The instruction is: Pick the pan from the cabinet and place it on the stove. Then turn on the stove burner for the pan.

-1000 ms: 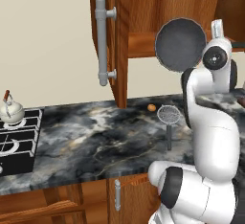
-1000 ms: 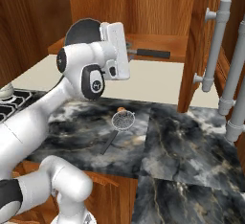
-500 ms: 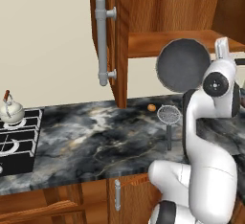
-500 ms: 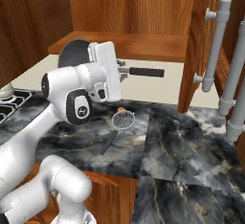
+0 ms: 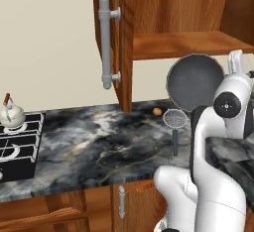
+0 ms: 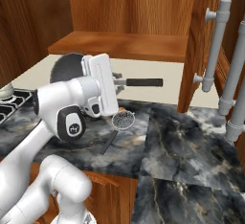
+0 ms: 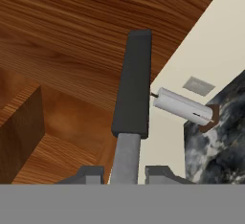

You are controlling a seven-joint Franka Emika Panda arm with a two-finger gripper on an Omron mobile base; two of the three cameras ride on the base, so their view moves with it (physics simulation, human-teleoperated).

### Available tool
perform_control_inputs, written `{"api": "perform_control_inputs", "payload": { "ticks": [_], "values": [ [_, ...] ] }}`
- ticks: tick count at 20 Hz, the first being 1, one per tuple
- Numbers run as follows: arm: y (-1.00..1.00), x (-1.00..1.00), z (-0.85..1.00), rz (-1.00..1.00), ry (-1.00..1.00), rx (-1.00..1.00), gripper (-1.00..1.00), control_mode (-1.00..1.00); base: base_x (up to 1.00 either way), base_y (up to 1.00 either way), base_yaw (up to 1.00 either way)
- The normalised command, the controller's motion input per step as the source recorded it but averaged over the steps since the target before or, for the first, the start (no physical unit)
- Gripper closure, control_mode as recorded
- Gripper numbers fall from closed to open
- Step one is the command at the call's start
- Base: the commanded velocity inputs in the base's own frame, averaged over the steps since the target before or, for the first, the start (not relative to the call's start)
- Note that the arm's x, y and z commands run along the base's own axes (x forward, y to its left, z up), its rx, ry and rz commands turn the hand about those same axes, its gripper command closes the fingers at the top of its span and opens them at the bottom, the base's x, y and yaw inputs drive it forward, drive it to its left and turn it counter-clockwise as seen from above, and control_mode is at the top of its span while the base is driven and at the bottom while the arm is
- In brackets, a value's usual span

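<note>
Just pan [image 5: 194,82] below cabinet [image 5: 174,44] shelf edge

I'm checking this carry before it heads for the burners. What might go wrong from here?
The gripper holds the pan by its thin handle alone, so the tilted pan might twist or slip. The strainer lies on the counter right below; a drop could hit it. The kettle occupies one corner of the stove, so placement there risks a knock.
</note>
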Motion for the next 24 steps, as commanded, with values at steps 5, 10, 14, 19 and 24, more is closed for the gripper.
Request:
{"api": "perform_control_inputs", "payload": {
  "ticks": [5, 10, 14, 19, 24],
  "values": [
    [0.00, -0.07, 0.00, 0.00, 0.00, 0.00, 1.00, -1.00, 0.00, 0.00, 0.00],
    [0.00, -0.14, -0.05, 0.00, 0.00, 0.00, 1.00, 1.00, -0.28, 0.21, 0.00],
    [0.00, 0.00, 0.00, 0.00, 0.00, 0.00, 1.00, 1.00, -0.50, 0.35, 0.00],
    [0.00, 0.00, 0.00, 0.00, 0.00, 0.00, 1.00, 1.00, -0.52, 0.34, 0.00],
    [0.00, 0.00, 0.00, 0.00, 0.00, 0.00, 1.00, 1.00, -0.52, 0.41, 0.00]
  ]
}}
